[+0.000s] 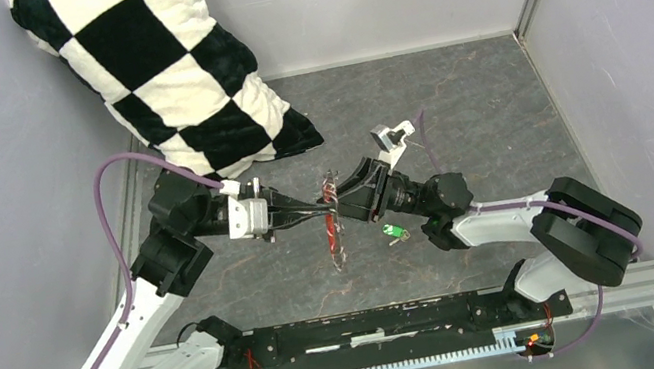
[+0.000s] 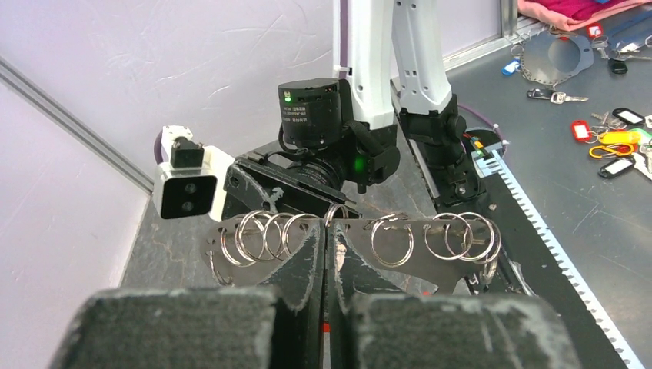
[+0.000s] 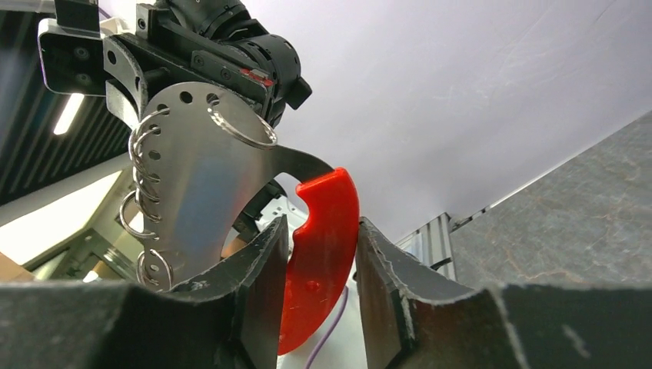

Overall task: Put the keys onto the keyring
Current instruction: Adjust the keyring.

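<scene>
Left gripper (image 2: pixel 329 246) is clamped on the keyring (image 2: pixel 430 231), held mid-air between the arms. Right gripper (image 3: pixel 321 254) straddles its red tag (image 3: pixel 327 215); can't tell if it pinches yet. Risk: 2 opposing grips could twist the keyring loose. 1 green key (image 1: pixel 395 231) lies on the table (image 1: pixel 493 114) just beside the right arm.

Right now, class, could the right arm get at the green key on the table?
Probably not yet. The green key lies unobstructed on the table beside that arm, but the right gripper has its jaws around the red tag; it must back off first.
</scene>
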Available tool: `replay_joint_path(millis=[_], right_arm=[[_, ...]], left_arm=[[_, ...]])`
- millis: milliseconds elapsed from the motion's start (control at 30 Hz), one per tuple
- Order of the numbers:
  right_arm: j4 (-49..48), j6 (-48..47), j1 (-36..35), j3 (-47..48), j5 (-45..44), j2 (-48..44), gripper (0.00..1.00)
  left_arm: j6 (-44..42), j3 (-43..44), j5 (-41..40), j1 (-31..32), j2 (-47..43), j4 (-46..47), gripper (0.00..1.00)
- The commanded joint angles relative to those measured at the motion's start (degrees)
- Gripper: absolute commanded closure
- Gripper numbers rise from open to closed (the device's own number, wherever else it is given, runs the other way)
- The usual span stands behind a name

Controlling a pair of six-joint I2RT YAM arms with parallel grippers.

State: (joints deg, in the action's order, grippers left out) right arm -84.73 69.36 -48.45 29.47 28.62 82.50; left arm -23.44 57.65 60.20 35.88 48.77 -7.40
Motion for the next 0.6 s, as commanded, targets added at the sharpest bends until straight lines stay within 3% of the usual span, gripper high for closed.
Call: replay_joint_path(millis=[0, 200, 567], right_arm=[[-12.99, -5.85, -0.95, 1.74, 0.68, -4.79, 0.6], [1.33, -12.94, -0.95, -1.33, -4.41, -11.46, 0.61], [4.78, -9.08, -1.03, -6.22, -12.76, -14.27, 0.74]], left_arm=[[3.52, -1.17, -2.33, 0.0, -0.91, 1.65, 0.98], [2.31, -1.63, -2.13, -0.02, -1.4, 1.4, 0.98], [-4.1, -3.84, -2.52, -0.02, -4.11, -1.12, 0.98]])
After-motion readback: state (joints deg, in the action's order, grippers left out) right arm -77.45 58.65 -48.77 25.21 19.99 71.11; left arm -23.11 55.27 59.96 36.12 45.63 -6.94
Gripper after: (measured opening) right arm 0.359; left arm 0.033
